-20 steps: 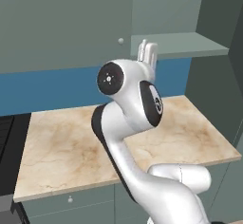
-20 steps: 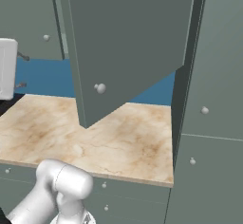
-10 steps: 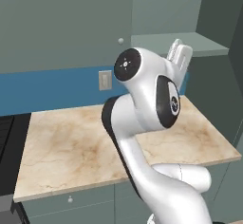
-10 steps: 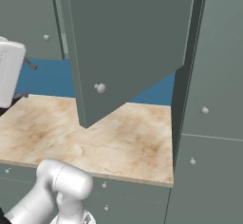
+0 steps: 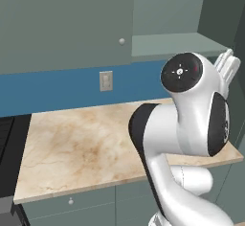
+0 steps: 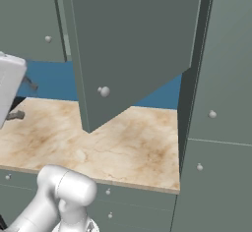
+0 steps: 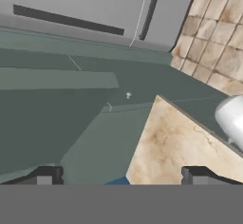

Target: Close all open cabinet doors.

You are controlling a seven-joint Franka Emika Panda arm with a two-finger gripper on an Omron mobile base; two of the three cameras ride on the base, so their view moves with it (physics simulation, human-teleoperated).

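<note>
One cabinet door (image 6: 133, 39) stands swung out over the counter, a round silver knob (image 6: 104, 92) near its lower corner. In the left base view this open door (image 5: 221, 14) shows as a dark panel right of the bare cabinet shelf (image 5: 167, 43). The door to its left (image 5: 62, 24) is shut. My gripper (image 6: 22, 98) is raised at the left edge of the right base view, left of the open door and apart from it. In the hand view my gripper (image 7: 121, 178) is open, fingertips wide apart with nothing between them.
A marble counter (image 5: 81, 143) runs below the wall cabinets, with drawer fronts (image 6: 138, 196) under it. A tall grey-green cabinet (image 6: 221, 103) stands at the counter's right end. A wall outlet (image 5: 106, 81) sits on the blue backsplash. My own arm (image 5: 191, 119) rises in front.
My arm has swung to the right and the hand has come lower. The hand has come further into the right base view. The open door has not moved.
</note>
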